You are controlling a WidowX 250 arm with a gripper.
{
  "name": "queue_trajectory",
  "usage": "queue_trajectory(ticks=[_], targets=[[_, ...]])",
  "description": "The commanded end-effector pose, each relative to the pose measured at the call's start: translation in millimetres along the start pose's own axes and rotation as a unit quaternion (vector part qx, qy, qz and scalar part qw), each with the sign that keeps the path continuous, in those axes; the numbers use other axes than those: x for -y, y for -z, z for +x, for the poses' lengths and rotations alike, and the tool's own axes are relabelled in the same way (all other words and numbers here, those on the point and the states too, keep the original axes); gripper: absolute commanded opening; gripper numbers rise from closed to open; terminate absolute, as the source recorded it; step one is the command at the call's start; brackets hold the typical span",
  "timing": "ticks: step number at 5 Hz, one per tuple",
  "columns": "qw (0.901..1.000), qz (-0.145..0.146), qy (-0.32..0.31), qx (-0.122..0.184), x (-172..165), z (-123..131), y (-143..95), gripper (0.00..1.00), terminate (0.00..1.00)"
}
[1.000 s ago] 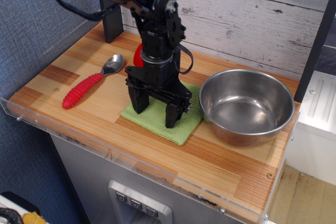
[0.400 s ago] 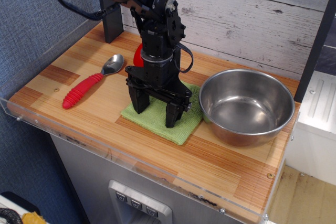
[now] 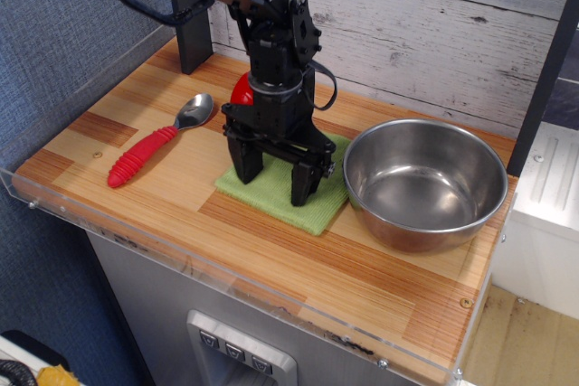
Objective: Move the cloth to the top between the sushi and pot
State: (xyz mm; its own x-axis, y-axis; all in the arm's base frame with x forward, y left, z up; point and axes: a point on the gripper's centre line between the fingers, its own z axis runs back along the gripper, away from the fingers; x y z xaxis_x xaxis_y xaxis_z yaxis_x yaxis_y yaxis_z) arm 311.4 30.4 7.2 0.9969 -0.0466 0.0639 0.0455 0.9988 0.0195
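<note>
We see the black end effector (image 3: pixel 276 172) standing upright on the flat, light-green microfibre cloth (image 3: pixel 288 193), its two fingers spread wide, their tips seeming to press down on the fabric; we read this as released, pinning the cloth rather than pinching it, though whether any fold is caught under a tip we cannot tell. We judge the arm holds this pose so that it can drag the cloth along the striped wooden tabletop (image 3: pixel 271 259), a sensible way to shift something too thin to lift easily.

Taking the large round stainless-steel bowl (image 3: pixel 425 183) as our landmark: the cloth lies just beside the bowl's left rim, its right edge at or almost at the metal. The small toy sushi, glossy red on top (image 3: pixel 241 89), sits further left of the bowl and toward the back wall, mostly hidden behind the arm. The metal spoon with the ribbed red handle (image 3: pixel 156 144) lies well to the bowl's left.

The cloth is nearly square, so we find no strong long axis; it lies square to the tabletop, one side nearly parallel to the front edge and the opposite side toward the back wall, partly hidden by the end effector. By our reading it sits roughly between sushi and bowl, perhaps with a little way to go toward the back
</note>
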Motion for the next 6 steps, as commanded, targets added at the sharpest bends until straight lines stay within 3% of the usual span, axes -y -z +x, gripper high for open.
queue_trajectory(ticks=[1,3,6], targets=[[0.9998,-0.016,0.011,0.01,4.8,24.5,5.3,1.0,0.0],[0.9987,-0.027,0.04,0.015,15.2,53.6,6.1,1.0,0.0],[0.9982,-0.021,0.053,0.017,20.0,68.0,1.9,1.0,0.0]])
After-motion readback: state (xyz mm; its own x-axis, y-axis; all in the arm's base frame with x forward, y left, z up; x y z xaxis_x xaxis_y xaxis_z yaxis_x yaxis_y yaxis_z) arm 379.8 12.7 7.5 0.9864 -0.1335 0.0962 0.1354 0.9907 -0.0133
